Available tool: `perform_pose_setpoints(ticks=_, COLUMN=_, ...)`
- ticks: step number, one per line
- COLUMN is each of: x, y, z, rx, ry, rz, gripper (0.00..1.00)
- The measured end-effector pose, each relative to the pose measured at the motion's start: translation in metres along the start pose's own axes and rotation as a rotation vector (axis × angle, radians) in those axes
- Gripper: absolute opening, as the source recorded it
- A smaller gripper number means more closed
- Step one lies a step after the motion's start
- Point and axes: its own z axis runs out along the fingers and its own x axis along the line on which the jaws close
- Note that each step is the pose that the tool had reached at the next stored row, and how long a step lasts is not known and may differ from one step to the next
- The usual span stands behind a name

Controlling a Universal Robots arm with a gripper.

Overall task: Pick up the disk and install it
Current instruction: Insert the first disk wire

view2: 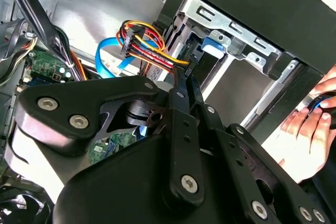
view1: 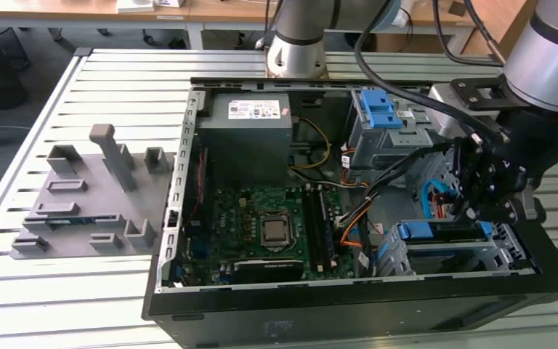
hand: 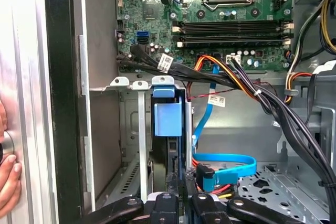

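Note:
The disk (view1: 442, 231) stands on edge in the metal drive bay (view1: 453, 256) at the front corner of the open computer case, on the exterior view's right. Its blue bracket tab (hand: 169, 119) faces the first wrist view, and in the second wrist view the disk's blue tab (view2: 212, 45) sits under the bay's metal frame. My gripper (view1: 478, 212) hangs right over the bay. Its fingers look shut, and the gripper (hand: 178, 181) has its tips at the disk's near end. In the second wrist view the gripper (view2: 187, 77) reaches past a bundle of coloured wires.
A grey power-supply box (view1: 248, 134) and a metal cage with blue clips (view1: 386, 125) stand at the case's far side, beside the motherboard (view1: 269, 225). A blue cable (hand: 226, 163) and black cable bundles run beside the bay. A person's hand (view2: 310, 124) rests outside the case wall. A grey fixture (view1: 85, 203) lies at the exterior view's left.

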Motion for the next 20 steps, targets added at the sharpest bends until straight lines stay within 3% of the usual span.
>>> perform_pose_setpoints(ticks=20, x=0.0019, y=0.0012, z=0.0031, rx=0.0009, ry=-0.0037, rz=0.0, gripper=0.16)
